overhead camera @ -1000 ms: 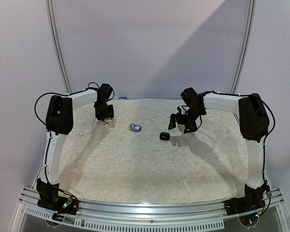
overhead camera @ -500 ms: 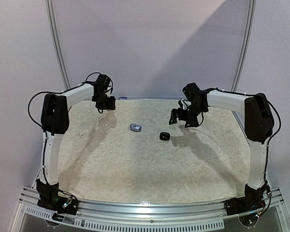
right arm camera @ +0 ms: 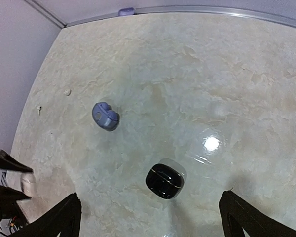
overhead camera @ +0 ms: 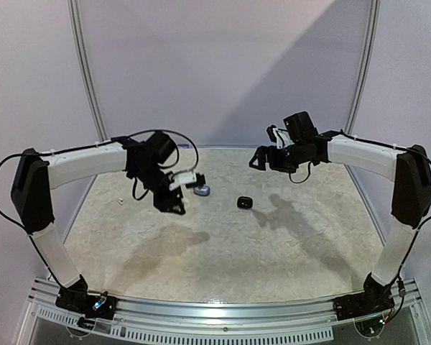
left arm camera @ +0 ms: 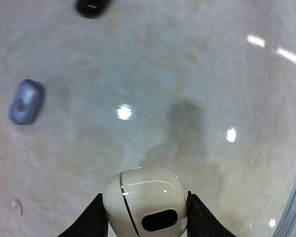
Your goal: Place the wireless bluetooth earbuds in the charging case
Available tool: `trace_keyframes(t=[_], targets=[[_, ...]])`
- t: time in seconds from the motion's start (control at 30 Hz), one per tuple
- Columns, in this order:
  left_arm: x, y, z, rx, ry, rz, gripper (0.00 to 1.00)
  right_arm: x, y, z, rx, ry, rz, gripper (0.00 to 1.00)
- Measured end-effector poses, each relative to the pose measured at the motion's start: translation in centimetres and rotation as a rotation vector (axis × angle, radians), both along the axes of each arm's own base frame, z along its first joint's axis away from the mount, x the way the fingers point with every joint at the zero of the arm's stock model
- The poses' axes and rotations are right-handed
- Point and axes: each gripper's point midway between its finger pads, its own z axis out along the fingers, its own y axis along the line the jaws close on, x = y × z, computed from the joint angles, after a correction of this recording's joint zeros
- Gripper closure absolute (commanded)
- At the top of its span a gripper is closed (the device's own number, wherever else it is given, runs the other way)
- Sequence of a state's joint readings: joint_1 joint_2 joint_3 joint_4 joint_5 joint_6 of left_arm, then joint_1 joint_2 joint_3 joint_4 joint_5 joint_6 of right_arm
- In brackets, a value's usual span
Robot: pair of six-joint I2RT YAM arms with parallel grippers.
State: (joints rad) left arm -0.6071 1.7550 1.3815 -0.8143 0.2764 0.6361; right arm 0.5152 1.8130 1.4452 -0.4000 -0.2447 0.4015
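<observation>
One marbled beige table (overhead camera: 223, 251), bearing all items but the held white case. Two white-and-black arms: the left arm (overhead camera: 86, 158) reaches in over the left middle of the table, and the right arm (overhead camera: 363, 154) is held high over the far right. Left gripper (overhead camera: 178, 190): partly closed, its two fingers clamped on either side of a white case (left arm camera: 147, 200), carried clear of the surface with the lid seam closed. Right gripper (overhead camera: 262, 158): jaws spread wide, holding nothing, hovering above the cases. Blue-grey case (right arm camera: 105, 116): lying on the table left of centre, just beside the left gripper in the overhead view; open or closed cannot be told. Black case (right arm camera: 164, 180): glossy and closed, resting near the table's middle, right of the blue-grey one and apart from it. Lavender piece (right arm camera: 126, 11): small, at the far rim. Earbuds: two tiny pale buds loose on the table's left side, one (right arm camera: 66, 92) near the blue-grey case, one (right arm camera: 38, 109) further out toward the left edge, both outside every case; shape too small to make out.
</observation>
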Motion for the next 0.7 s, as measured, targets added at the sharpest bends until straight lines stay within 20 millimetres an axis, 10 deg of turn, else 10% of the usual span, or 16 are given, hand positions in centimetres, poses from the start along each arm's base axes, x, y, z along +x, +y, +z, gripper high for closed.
trace_keyframes(t=[0.17,0.43,0.7], targets=[[-7.6,0.7,-5.8,0.15,0.104,-0.252,0.92,-2.9,2.7,0.6,-0.003,-0.067,0.113,0.01],[-8.2,-0.3,-9.1,0.207,0.088,-0.333,0.85,-6.7,3.9,-0.8,-0.035,-0.067,0.191,0.01],[-7.9,-0.1,-10.7,0.246,0.068,-0.363,0.15,-6.9,3.2,0.8,-0.035,-0.12,0.174,0.01]])
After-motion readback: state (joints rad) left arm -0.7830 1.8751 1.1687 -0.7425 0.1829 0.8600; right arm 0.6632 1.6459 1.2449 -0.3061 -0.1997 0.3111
